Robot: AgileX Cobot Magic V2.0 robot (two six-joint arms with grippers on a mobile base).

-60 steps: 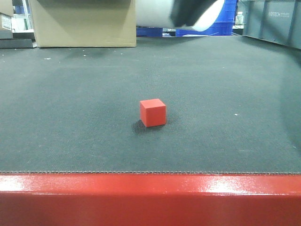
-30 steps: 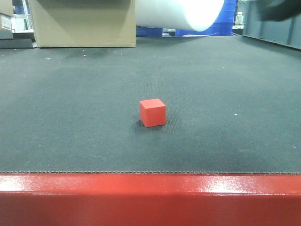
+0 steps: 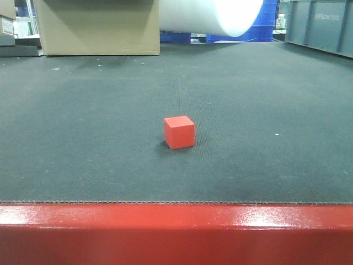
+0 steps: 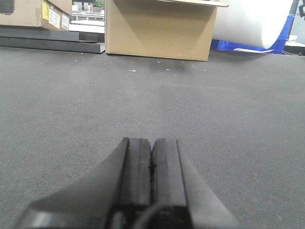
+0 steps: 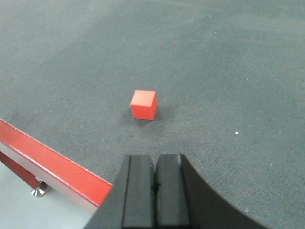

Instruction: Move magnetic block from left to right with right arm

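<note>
The magnetic block (image 3: pixel 179 132) is a small matte red cube resting alone on the dark mat (image 3: pixel 83 121), near the middle of the front view. From the right wrist it shows as the same block (image 5: pixel 143 104), ahead of and slightly left of my right gripper (image 5: pixel 155 164), which is shut with nothing between its pads and hovers well short of the cube. My left gripper (image 4: pixel 151 145) is also shut and empty, held well above bare mat. Neither gripper appears in the front view.
A glossy red table-edge strip (image 3: pixel 176 232) runs along the near side, seen too as the strip (image 5: pixel 52 167) left of my right gripper. A cardboard box (image 3: pixel 96 26), a white roll (image 3: pixel 215 14) and a grey crate (image 3: pixel 320 25) stand at the far end.
A dark arm part that crossed the top of the front view has moved right and left the frame. The block has not moved.
</note>
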